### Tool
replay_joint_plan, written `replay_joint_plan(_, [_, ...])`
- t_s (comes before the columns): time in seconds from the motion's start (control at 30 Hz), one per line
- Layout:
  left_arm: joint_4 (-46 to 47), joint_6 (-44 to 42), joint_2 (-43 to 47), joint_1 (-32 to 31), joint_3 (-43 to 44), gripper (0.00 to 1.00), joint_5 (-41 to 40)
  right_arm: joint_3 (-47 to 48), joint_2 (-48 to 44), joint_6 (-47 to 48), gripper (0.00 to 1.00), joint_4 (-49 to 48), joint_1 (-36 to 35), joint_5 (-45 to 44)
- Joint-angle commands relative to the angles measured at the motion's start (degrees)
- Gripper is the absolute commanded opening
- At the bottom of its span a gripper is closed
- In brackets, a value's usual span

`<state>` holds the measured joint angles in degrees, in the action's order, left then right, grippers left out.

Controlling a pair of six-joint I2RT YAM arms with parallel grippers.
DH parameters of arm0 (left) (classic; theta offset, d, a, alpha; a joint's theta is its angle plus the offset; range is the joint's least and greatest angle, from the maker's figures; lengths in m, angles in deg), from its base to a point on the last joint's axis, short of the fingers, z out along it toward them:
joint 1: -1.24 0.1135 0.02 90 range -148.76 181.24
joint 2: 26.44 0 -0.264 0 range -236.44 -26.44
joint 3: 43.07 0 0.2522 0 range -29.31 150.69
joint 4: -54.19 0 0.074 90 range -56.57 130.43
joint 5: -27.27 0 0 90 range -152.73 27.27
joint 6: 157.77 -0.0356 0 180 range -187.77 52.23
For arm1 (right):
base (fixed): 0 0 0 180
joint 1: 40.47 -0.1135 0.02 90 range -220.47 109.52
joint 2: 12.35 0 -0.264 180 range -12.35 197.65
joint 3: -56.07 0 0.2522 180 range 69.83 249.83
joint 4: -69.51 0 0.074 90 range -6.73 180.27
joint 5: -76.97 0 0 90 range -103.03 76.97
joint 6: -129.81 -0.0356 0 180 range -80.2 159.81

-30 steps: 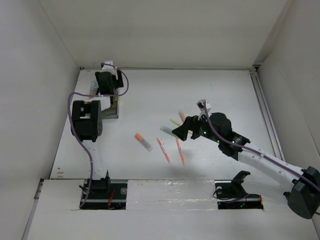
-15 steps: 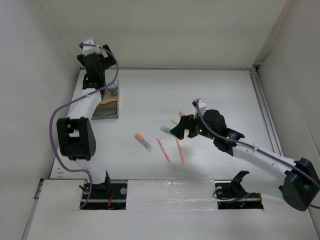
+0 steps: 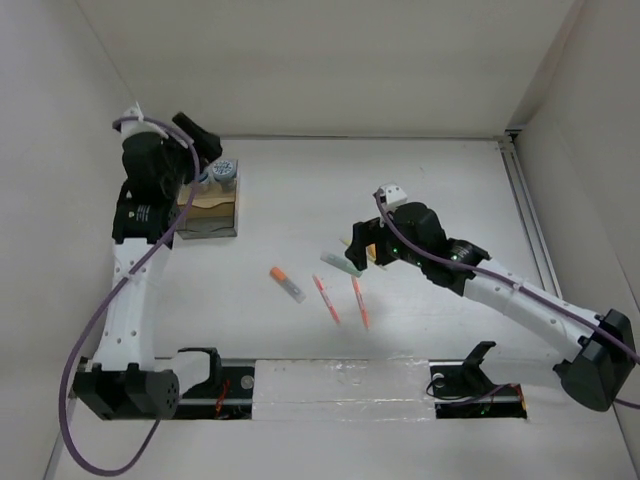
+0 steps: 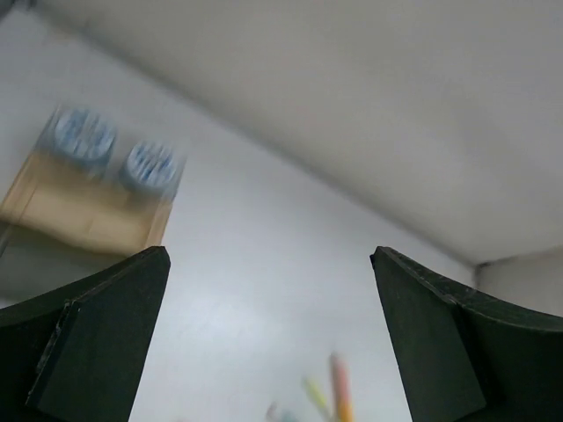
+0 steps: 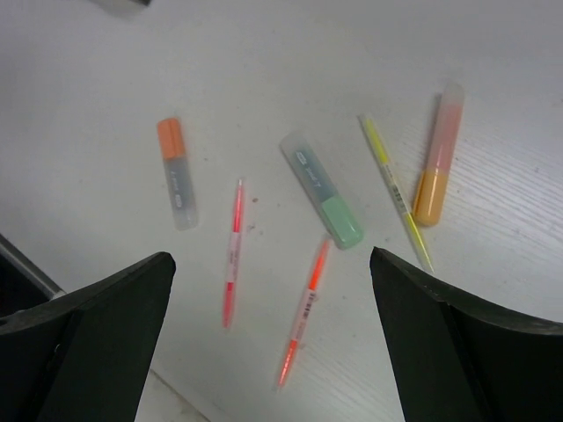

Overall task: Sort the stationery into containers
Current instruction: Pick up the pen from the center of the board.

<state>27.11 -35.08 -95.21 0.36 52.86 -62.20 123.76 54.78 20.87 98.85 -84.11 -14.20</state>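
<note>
While the patterned cylinders (image 3: 222, 173) already sit at the far end of the organiser tray (image 3: 210, 212), at 10 o'clock on the bench (image 3: 420, 180), the pens and highlighters lie loose near the middle. The step in hand is therefore judged to be the first pen pick.

**Top view.** The left claw (image 3: 207, 160) hangs raised at 10 o'clock of the tray. The right claw (image 3: 358, 248) hovers over the 2 o'clock end of the loose group, above the green highlighter (image 3: 340, 263). The orange-capped highlighter (image 3: 287, 284) lies at 9 o'clock of the group. The red pen (image 3: 327, 299) and orange-red pen (image 3: 360, 303) lie toward 6 o'clock.

**Left wrist view.** The left claw (image 4: 268, 259) is spread wide with nothing between its fingers. The tray (image 4: 79, 211), blurred, lies at 10 o'clock and carries both cylinders (image 4: 82, 136) upright. A few pen tips show at 6 o'clock.

**Right wrist view.** The right claw (image 5: 270, 257) is spread and empty, held above the bench. Below it, from 9 round to 2 o'clock, lie:
- the orange-capped highlighter (image 5: 176, 171)
- the red pen (image 5: 232, 255)
- the orange-red pen (image 5: 302, 312)
- the green highlighter (image 5: 324, 189)
- a thin yellow pen (image 5: 396, 193)
- an orange-and-pink highlighter (image 5: 437, 154) just beside the yellow pen

**Next move, as judged.** Lower the right claw astride one item, most readily the central green highlighter, with the fingers set across its long axis, then close. The thin pens lie flat and may slip.
</note>
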Motion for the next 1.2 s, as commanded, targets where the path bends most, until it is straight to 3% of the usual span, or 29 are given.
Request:
replay_joint_plan(0.0, [-14.7, 0.5, 8.2, 0.2, -11.0, 1.00, -0.8, 2.2, 0.0, 3.7, 0.99, 4.8, -0.7, -3.7])
replay_joint_plan(0.13, [-10.2, 1.0, 24.6, -0.4, -24.0, 1.00, -1.2, 3.9, 1.6, 4.4, 0.98, 5.4, 0.0, -1.9])
replay_joint_plan(0.23, [-11.4, -1.7, 30.3, -0.4, -28.2, 1.00, 1.1, 3.9, 4.1, 5.2, 0.98, 4.6, 0.0, 1.0])
replay_joint_plan(0.47, [-10.2, -3.7, 33.2, -0.4, -33.3, 1.00, 1.4, 5.6, 10.7, 6.6, 0.94, 1.3, -4.4, 2.5])
replay_joint_plan(0.57, [-9.2, -3.1, 34.0, -0.4, -34.2, 1.00, 0.5, 7.6, 15.4, 4.9, 0.87, -1.6, -7.4, 4.2])
replay_joint_plan(0.8, [-9.7, -2.5, 34.5, -0.4, -34.2, 1.00, -0.9, 17.5, 30.1, 2.7, 0.76, -2.1, -15.2, -1.9])
replay_joint_plan(1.17, [-10.8, -1.5, 36.3, -0.4, -34.2, 1.00, -4.1, 30.2, 45.3, 3.2, 0.65, 2.6, -16.4, -3.0])
